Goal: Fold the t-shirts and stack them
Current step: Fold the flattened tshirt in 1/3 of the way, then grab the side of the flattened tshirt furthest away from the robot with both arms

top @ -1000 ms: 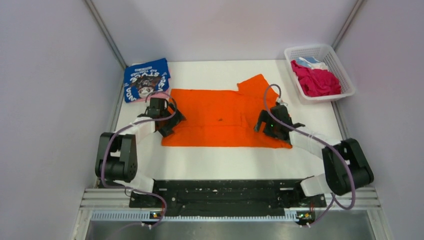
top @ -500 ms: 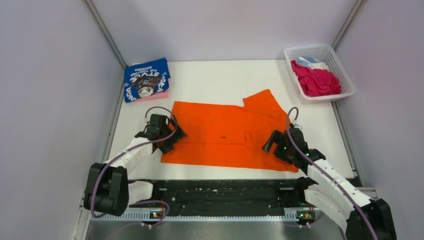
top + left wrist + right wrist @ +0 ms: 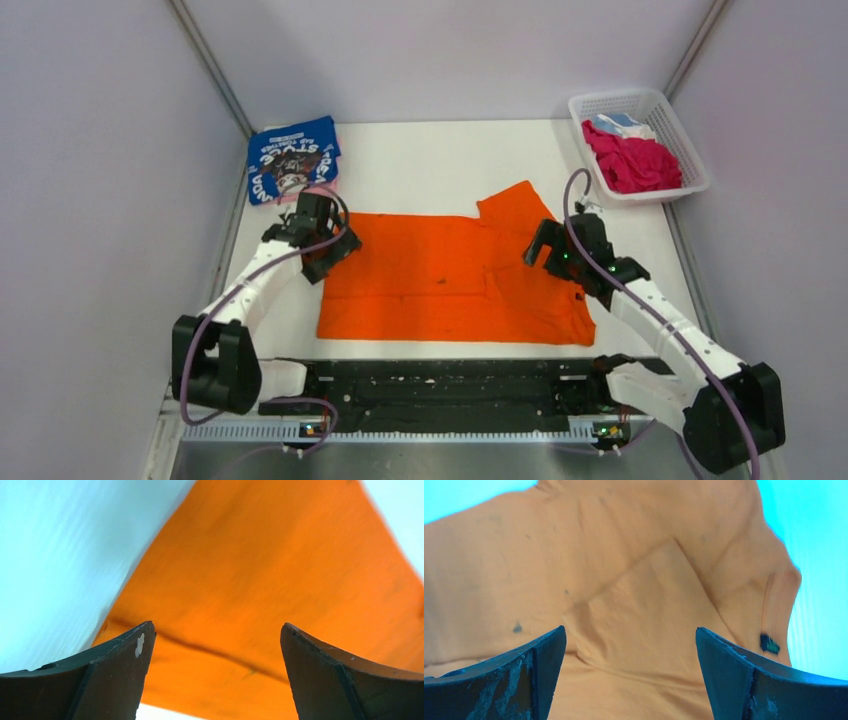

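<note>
Orange t-shirt | flat beneath jaws | left gripper, right gripper: wide apart, empty | pinch matching edges, lift evenly.

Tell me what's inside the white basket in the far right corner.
The basket holds a crumpled magenta t-shirt and, at its far end, part of a light-blue t-shirt. Anything beneath them, and the basket's floor, is covered.

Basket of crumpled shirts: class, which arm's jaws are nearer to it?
Right. The right arm holds its jaws over the right side of the orange t-shirt, just short of the basket; the left arm holds its own at the shirt's opposite side.
</note>
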